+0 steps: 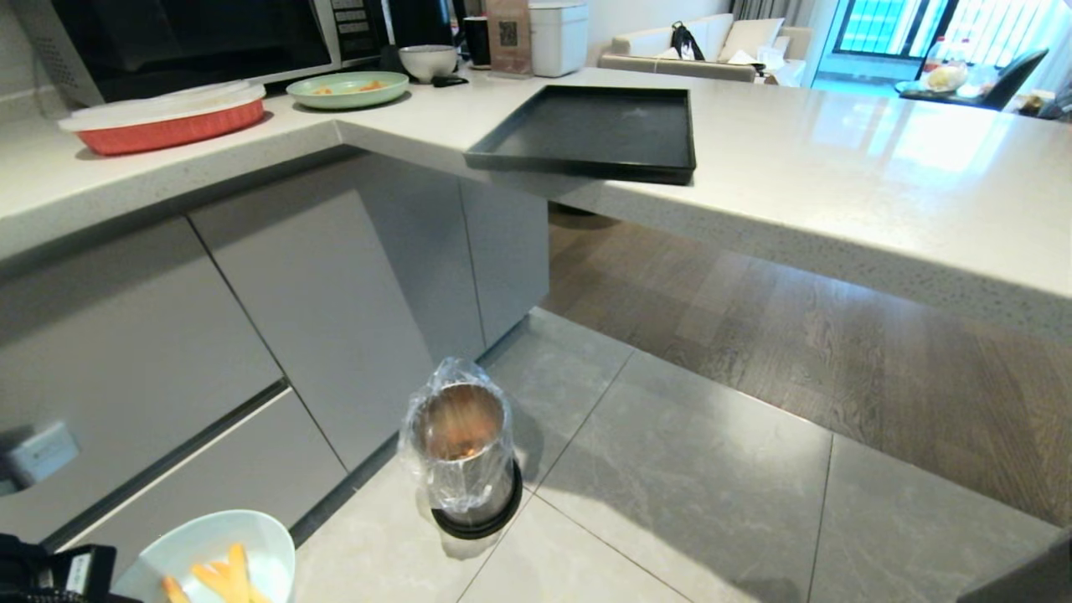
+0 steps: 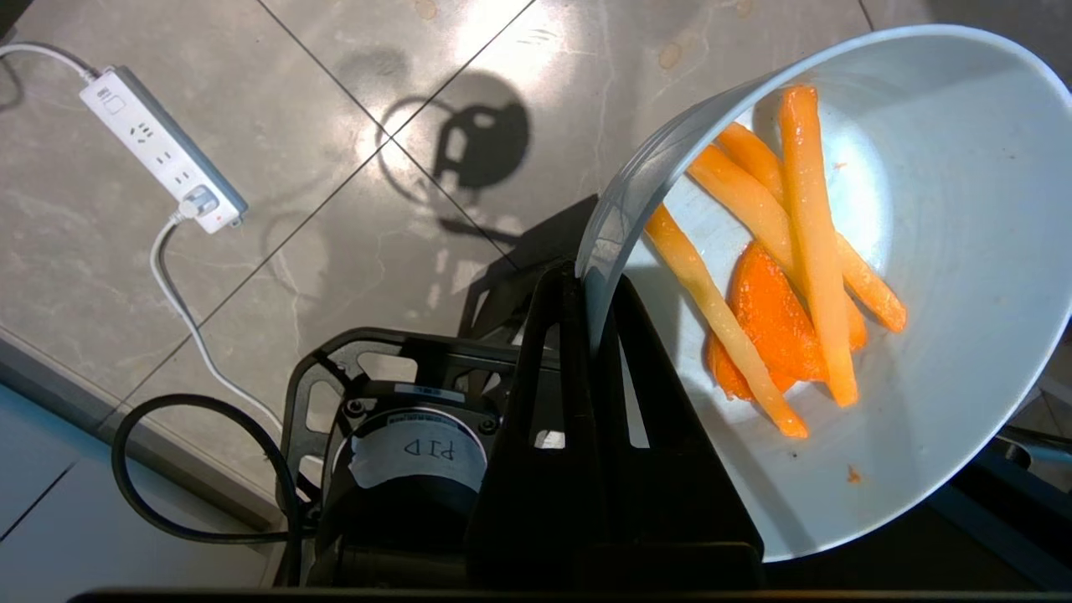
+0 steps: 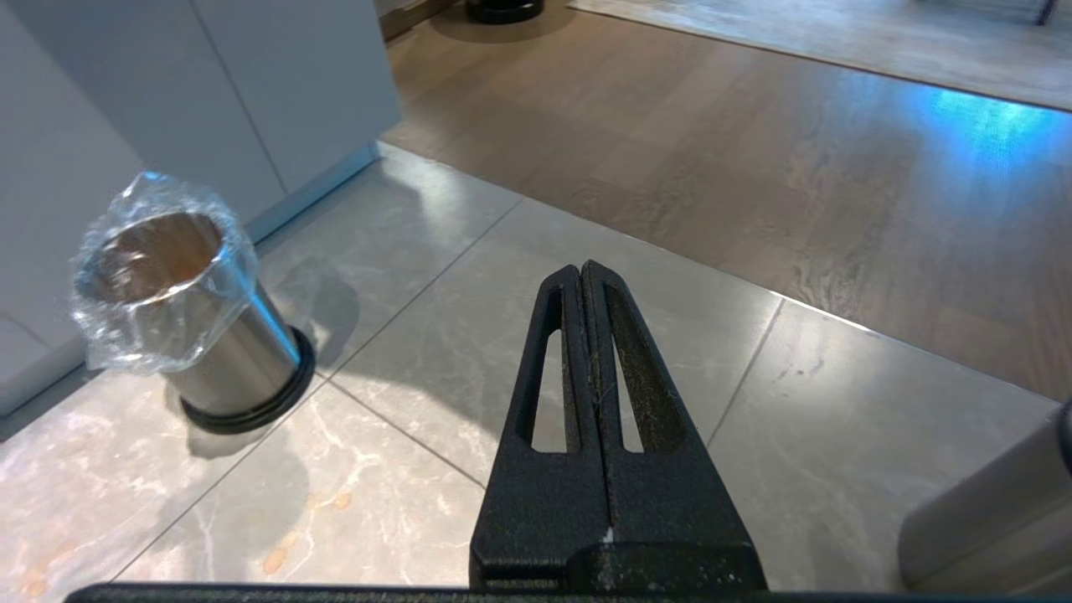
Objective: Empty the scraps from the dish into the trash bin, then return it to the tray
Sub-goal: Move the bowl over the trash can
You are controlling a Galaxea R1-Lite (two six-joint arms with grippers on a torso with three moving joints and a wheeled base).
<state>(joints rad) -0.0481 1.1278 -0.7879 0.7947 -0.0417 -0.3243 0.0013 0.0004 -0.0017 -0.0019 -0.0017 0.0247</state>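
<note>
The dish, a pale blue bowl that is white inside, hangs low at the near left, above the floor tiles. My left gripper is shut on the dish's rim, one finger inside and one outside. The scraps, yellow and orange sticks with an orange piece, lie inside the dish. The trash bin, steel with a crinkled clear bag, stands on the floor ahead and to the right of the dish, well apart. The black tray sits bare on the counter, overhanging its edge. My right gripper hangs shut and holds nothing, with the trash bin off to its side.
Grey cabinet fronts run along the left, close behind the bin. On the counter stand a red baking dish, a green plate and a white bowl. A power strip with cable lies on the floor.
</note>
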